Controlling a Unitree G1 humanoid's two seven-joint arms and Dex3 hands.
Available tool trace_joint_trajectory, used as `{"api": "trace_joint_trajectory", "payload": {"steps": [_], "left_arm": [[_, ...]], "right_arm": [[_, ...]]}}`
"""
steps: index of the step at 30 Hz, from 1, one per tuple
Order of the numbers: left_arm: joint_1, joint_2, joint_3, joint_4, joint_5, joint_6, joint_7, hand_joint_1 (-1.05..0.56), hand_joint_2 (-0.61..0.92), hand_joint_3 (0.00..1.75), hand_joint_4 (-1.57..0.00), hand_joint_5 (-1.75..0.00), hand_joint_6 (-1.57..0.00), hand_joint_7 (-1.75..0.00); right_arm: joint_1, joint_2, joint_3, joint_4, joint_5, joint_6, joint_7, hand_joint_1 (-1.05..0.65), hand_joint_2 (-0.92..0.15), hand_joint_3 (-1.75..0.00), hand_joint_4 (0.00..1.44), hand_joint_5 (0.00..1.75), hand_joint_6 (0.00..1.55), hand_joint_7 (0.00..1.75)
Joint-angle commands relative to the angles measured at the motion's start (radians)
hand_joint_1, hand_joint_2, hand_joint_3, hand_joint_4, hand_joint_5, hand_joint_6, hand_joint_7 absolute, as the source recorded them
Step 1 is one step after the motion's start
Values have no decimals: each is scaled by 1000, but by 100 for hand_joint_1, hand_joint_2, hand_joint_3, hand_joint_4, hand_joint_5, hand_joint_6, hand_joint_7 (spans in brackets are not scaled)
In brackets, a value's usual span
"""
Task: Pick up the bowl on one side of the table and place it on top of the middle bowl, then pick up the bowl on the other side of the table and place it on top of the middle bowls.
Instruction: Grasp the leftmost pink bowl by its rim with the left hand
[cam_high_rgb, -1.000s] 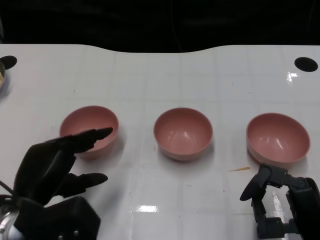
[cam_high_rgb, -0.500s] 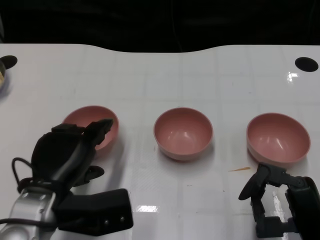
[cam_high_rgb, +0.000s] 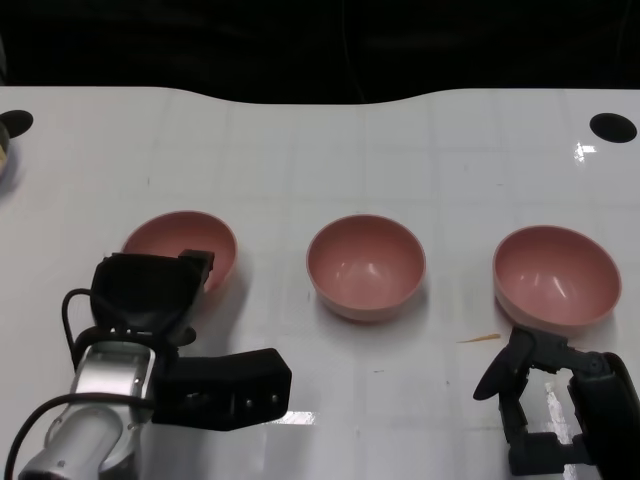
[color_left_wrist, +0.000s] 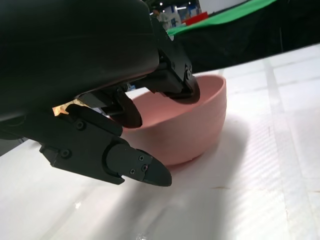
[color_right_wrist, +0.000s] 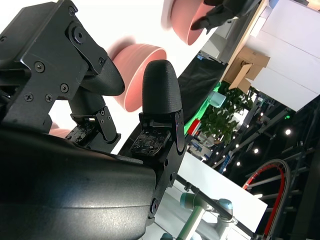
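From the head view, you have three pink bowls in a row on the white table (cam_high_rgb: 300, 150): the left bowl (cam_high_rgb: 175, 235), the middle bowl (cam_high_rgb: 366, 265) and the right bowl (cam_high_rgb: 555, 275). Your left hand (cam_high_rgb: 150, 290) covers the left bowl's near rim; your right hand (cam_high_rgb: 545, 385) rests just short of the right bowl, fingers apart, holding nothing. In the left wrist view, fingers (color_left_wrist: 175, 82) hook over the rim while another finger (color_left_wrist: 130, 165) sits outside below, so whether it grips is unclear. In the right wrist view, the fingers (color_right_wrist: 160, 100) stand apart.
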Motion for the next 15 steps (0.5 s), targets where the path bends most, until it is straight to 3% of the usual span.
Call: {"api": "trace_joint_trajectory", "payload": {"steps": [1,7,8,11,15], "left_arm": [[-58,10,-24,87,-17,-3,11,-37,91,0,-68,-100,-72,-2],[-136,19,-56,255,-75,-118,103,-34,90,0,-79,-128,-102,-9],[-145,22,-59,278,-87,-147,123,-34,91,1,-79,-146,-110,-8],[-170,35,-71,344,-110,-233,217,-33,92,2,-81,-171,-120,-8],[-186,43,-81,368,-121,-274,285,-28,92,10,-84,-174,-120,-7]], "right_arm": [[6,-8,-6,-13,6,11,-6,4,-13,-169,91,163,87,133],[10,-10,-5,-19,2,14,-8,4,-14,-168,90,163,87,132],[10,-9,-5,-20,0,14,-9,5,-14,-167,90,163,87,132],[10,-9,-6,-19,-2,10,-12,6,-14,-167,90,163,87,132],[11,-9,-6,-21,-1,14,-11,5,-14,-167,89,164,87,132]]}}
